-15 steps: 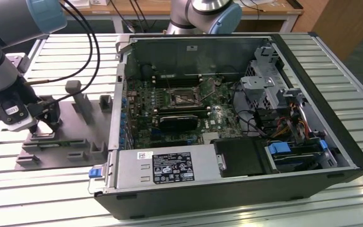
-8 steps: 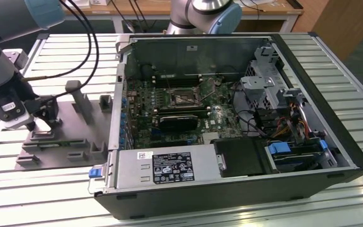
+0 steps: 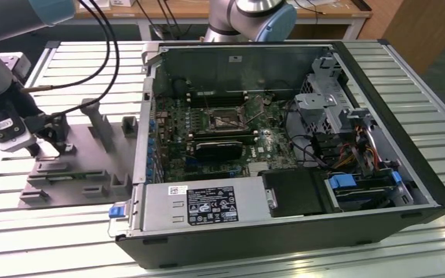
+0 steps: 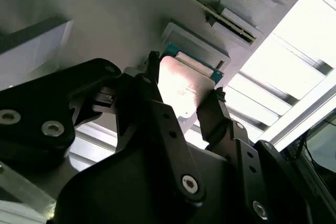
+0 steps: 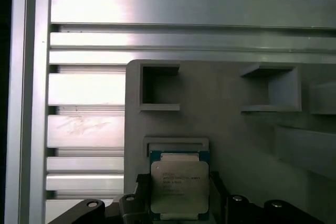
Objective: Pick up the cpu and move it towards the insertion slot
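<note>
Two pads (image 4: 212,116) of your gripper (image 4: 182,77) clamp the cpu (image 5: 179,184), just above the tray (image 3: 91,174); slot (image 3: 224,117) lies well off toward the exterior view's right, inside the case (image 3: 284,231).

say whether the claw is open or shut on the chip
Shut on the chip: in both wrist views the claw presses two opposite edges of it, at the grey tray.

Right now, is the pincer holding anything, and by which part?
The pincer appears to hold the cpu by two opposite side edges, at the grey tray.
</note>
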`<state>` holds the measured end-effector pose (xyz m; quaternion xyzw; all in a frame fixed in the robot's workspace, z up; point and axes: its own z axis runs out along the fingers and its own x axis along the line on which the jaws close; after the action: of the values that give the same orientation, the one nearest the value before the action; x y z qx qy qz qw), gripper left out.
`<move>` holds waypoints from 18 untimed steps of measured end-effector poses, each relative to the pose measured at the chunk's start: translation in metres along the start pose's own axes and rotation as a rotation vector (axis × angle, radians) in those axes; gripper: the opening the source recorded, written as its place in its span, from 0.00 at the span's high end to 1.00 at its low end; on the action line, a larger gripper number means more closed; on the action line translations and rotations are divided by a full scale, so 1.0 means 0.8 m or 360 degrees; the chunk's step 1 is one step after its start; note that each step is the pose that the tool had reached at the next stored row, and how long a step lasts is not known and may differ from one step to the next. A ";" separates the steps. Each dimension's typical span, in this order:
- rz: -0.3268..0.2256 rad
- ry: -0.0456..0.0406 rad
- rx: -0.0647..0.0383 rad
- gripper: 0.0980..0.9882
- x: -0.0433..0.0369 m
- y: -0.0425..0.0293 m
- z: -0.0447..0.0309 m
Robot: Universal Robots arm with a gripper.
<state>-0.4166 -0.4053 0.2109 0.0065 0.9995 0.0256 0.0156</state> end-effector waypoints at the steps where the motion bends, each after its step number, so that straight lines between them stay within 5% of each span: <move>1: 0.0000 0.0000 0.0000 0.51 0.000 0.0001 -0.0027; 18: 0.0000 -0.0012 -0.0002 0.51 -0.001 0.0025 -0.0478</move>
<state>-0.4166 -0.4053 0.2492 0.0065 0.9994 0.0262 0.0193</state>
